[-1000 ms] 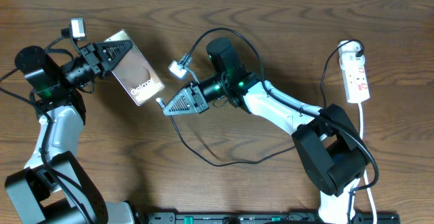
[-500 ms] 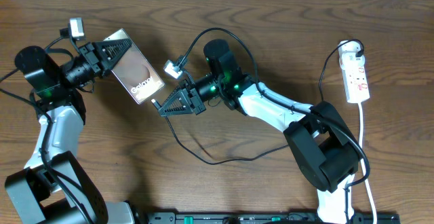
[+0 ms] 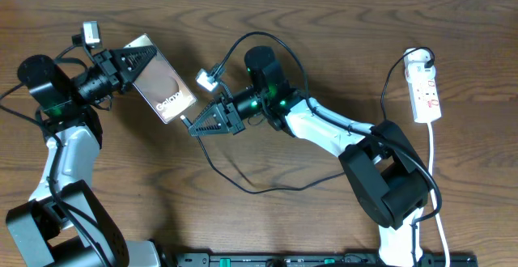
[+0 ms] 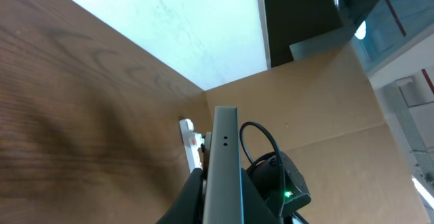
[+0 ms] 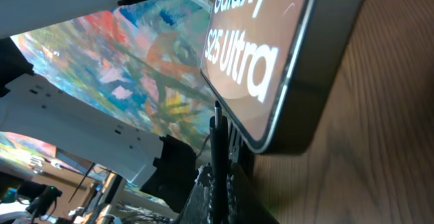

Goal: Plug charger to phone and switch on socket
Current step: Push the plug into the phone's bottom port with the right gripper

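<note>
Two arms close in above the worktop (image 3: 162, 186): the left end effector (image 3: 150, 57) clamps the tilted phone (image 3: 166, 89); the right end effector (image 3: 194, 128) pinches the charger (image 5: 215, 142) tip just ahead, at the phone's edge. Plugging is in hand; next needs exact port alignment. The socket (image 3: 426, 89) lies far to the right.

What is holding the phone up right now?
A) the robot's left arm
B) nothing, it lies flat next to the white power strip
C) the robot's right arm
A: the left gripper has its jaws shut on the phone and holds it tilted off the table, while the right gripper holds the charger just at the phone's lower edge.
</note>
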Available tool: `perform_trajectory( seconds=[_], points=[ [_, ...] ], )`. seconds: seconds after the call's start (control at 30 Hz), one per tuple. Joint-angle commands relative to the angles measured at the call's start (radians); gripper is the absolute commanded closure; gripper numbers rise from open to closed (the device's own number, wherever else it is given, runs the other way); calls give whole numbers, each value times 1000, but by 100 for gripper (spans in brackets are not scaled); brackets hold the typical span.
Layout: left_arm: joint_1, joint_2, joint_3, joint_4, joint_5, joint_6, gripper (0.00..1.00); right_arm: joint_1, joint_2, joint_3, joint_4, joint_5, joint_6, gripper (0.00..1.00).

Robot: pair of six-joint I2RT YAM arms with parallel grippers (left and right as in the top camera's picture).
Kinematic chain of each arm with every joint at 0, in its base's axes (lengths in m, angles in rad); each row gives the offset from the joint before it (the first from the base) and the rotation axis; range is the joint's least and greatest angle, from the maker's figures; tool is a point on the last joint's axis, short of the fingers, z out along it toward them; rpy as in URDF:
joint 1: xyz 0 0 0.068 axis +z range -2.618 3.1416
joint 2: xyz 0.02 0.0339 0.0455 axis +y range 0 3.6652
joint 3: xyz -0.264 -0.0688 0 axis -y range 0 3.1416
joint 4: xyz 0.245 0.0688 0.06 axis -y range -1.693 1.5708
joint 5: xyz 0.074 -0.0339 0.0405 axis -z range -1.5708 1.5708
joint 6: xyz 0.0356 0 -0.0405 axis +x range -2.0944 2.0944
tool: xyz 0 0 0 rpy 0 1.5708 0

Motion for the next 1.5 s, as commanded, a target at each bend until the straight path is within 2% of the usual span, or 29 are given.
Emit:
perform_trajectory(
  seconds=[0.0,0.93,1.47],
  points=[
    [-2,-5,5,52,26,-22,93,-6,3,7,9,-6,8,99],
    [-26,-5,4,51,48,-35,93,-18,3,7,11,0,19,99],
    [-4,-5,5,53,40,6,93,-19,3,7,14,-13,26,99]
  ],
)
